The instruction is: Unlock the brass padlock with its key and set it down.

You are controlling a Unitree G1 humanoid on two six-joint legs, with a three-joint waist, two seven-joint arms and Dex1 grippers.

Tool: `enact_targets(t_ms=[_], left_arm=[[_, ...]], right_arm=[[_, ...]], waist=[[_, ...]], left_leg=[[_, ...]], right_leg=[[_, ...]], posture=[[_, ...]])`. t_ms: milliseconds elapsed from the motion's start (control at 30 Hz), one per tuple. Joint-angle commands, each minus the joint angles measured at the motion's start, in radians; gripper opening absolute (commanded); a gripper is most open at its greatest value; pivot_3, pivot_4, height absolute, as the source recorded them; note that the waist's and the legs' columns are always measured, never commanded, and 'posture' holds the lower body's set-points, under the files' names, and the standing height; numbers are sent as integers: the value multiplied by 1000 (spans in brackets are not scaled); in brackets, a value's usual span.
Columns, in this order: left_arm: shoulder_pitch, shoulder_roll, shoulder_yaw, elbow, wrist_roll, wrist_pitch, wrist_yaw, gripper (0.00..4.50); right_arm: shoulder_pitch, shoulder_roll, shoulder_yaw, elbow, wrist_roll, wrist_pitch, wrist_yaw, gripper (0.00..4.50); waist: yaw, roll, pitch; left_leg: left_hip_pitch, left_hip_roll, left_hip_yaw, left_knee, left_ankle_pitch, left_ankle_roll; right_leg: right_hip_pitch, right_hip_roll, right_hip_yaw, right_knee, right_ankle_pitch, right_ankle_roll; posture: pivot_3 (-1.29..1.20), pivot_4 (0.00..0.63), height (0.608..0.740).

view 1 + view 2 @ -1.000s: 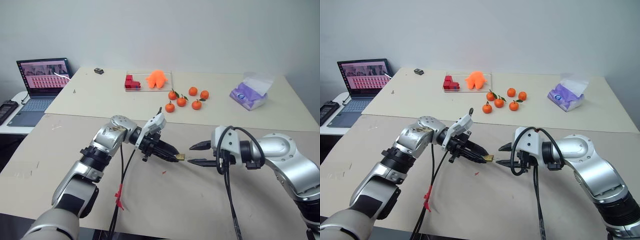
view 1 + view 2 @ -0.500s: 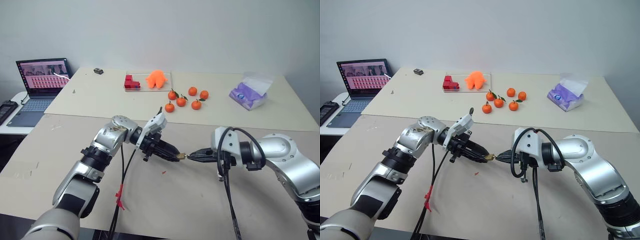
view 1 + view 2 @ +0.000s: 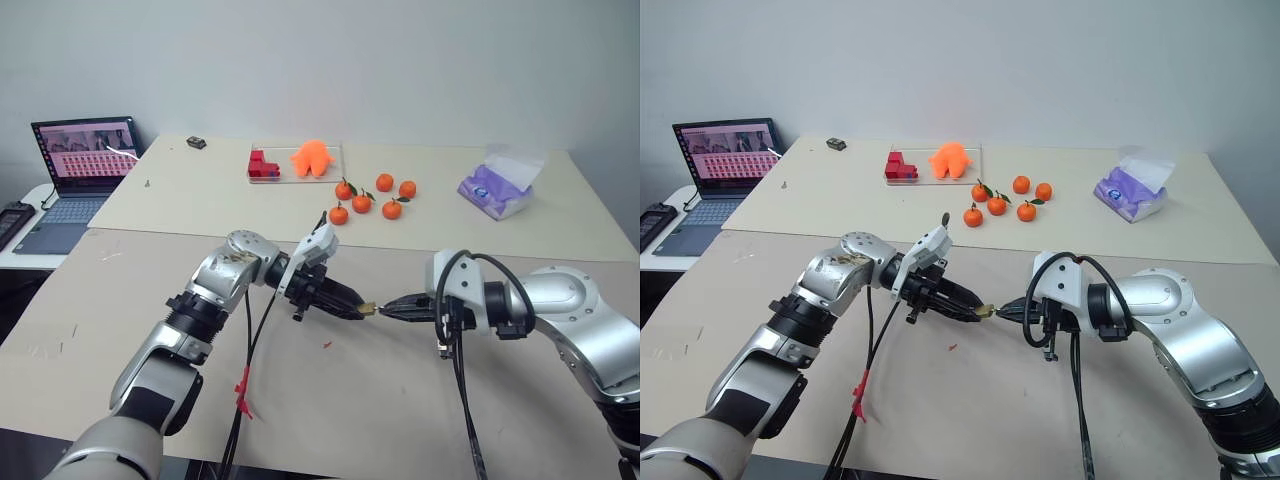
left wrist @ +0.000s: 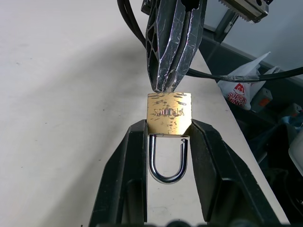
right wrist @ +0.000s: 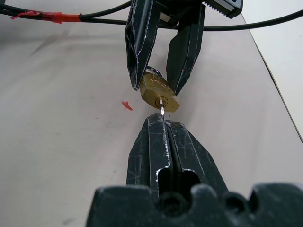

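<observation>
the left pincer [image 3: 352, 307] grasps the brass padlock [image 4: 169, 112] by its body, one black finger on each side, with the silver shackle [image 4: 166, 161] hanging back between the fingers toward the wrist. the padlock is held in the air over the tan worktop [image 3: 120, 300], near the middle of the head view, and its keyhole face is turned toward 3 o'clock. from that side the right pincer [image 3: 392, 306] is clenched flat on the key [image 5: 162, 108], whose thin silver blade sits in the keyhole, so the two pincer tips nearly meet at the lock. a small red scrap [image 3: 327, 345] lies on the worktop just below and to the left of them, at about 7 to 8 o'clock. well apart at 12 o'clock are the tangerines [image 3: 364, 203], with a tissue pack [image 3: 497, 190] toward 2 o'clock and a laptop [image 3: 85, 160] toward 10 o'clock.
</observation>
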Motion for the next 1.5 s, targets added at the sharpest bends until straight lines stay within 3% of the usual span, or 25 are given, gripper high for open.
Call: enact_targets(t_ms=[33,233,933,1333,1500], left_arm=[[-32,-8,26,-47,-23,-11,-8,825],[-29,-3,24,-59,-30,1,-10,825],[-111,-63,87,91,-103,122,-11,825],[-90,-48,50,61,-97,128,-61,825],[-89,-40,34,76,-92,124,-87,825]], right_arm=[[-6,-11,8,-19,-19,-34,13,805],[-19,-12,15,-13,-53,-71,14,2917],[-31,-11,-34,-73,-6,-47,14,2917],[-74,-24,-73,18,-66,-139,-1,2917],[-85,-14,-85,-17,6,-126,37,2917]], waist=[[0,0,0],[0,0,0],[0,0,0],[-1,0,0],[0,0,0]], left_leg=[[0,0,0,0,0,0],[0,0,0,0,0,0],[0,0,0,0,0,0],[1,0,0,0,0,0],[0,1,0,0,0,0]], right_leg=[[0,0,0,0,0,0],[0,0,0,0,0,0],[0,0,0,0,0,0],[0,1,0,0,0,0],[0,1,0,0,0,0]], posture=[[0,150,673],[0,150,673],[0,150,673],[0,150,673],[0,150,673]])
